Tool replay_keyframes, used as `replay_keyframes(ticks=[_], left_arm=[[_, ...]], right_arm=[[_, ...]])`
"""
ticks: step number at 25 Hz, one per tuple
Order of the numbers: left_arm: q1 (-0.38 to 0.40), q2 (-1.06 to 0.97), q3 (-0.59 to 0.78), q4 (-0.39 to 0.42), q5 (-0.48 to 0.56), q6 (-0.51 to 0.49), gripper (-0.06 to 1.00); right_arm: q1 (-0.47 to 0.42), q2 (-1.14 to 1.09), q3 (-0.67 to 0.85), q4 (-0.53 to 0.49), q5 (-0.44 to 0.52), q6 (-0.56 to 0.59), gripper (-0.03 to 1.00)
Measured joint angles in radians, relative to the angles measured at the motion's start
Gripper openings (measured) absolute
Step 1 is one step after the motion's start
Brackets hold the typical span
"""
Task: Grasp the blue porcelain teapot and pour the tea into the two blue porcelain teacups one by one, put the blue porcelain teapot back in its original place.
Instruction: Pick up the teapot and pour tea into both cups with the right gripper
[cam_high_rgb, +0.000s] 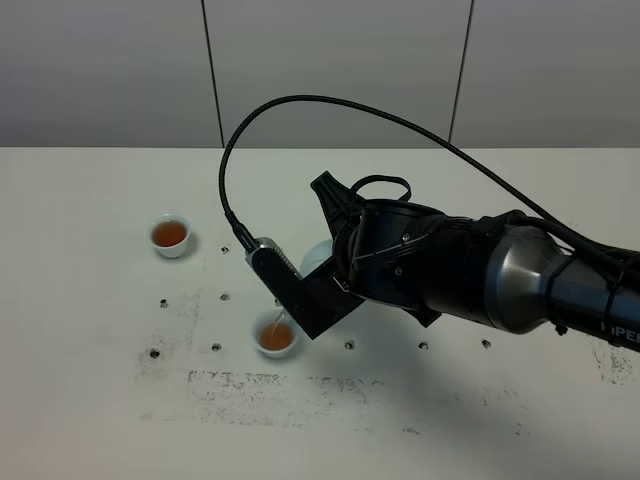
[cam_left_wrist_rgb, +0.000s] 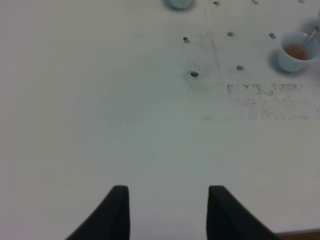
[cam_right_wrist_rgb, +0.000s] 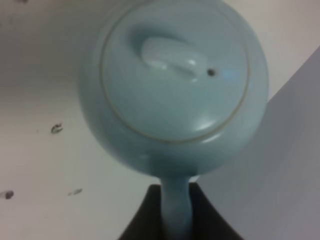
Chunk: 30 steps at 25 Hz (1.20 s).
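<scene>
The blue porcelain teapot (cam_right_wrist_rgb: 170, 90) fills the right wrist view, lid knob towards the camera. My right gripper (cam_right_wrist_rgb: 175, 220) is shut on its loop handle. In the exterior high view my right arm reaches across the middle and hides most of the teapot (cam_high_rgb: 314, 258), which is tilted. A thin stream of tea falls into the near teacup (cam_high_rgb: 277, 336). The far teacup (cam_high_rgb: 170, 235), at the left, holds tea. My left gripper (cam_left_wrist_rgb: 169, 210) is open and empty above bare table; its view shows the near teacup (cam_left_wrist_rgb: 296, 51) and the lower part of the far teacup (cam_left_wrist_rgb: 179, 3).
The white table (cam_high_rgb: 100, 400) has small screw holes (cam_high_rgb: 216, 347) and scuffed grey marks near the front. A black cable (cam_high_rgb: 300, 100) loops high above the right arm. A grey panelled wall stands behind the table.
</scene>
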Motion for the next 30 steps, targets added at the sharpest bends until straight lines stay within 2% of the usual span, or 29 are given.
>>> replay_keyframes(ticks=[30], left_arm=[[0.000, 0.000, 0.000, 0.000, 0.000, 0.000, 0.43]], right_arm=[[0.003, 0.022, 0.000, -0.044, -0.008, 0.026, 0.06]])
